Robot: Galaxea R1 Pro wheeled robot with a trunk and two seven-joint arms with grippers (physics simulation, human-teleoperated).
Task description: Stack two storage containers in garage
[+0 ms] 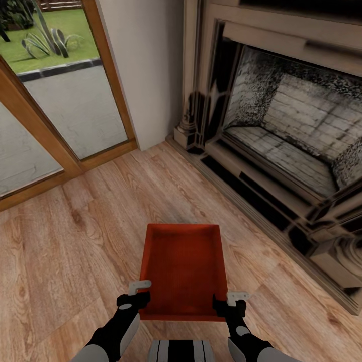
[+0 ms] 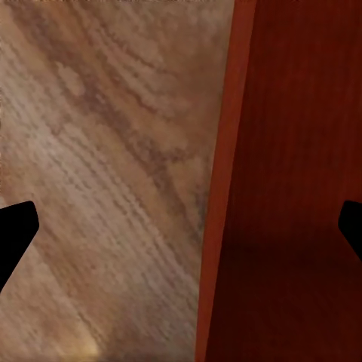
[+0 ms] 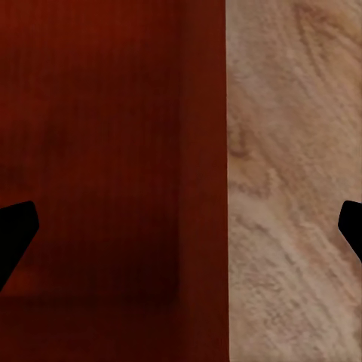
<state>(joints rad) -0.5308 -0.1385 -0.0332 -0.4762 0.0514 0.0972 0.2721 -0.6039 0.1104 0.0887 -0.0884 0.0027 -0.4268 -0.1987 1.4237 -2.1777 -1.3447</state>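
One room fills my view: wood-plank floor, glass door at ten o'clock, fireplace at two. At six o'clock an orange-red storage container sits between my arms. Left tool and right tool straddle its side walls, jaws spread wide.
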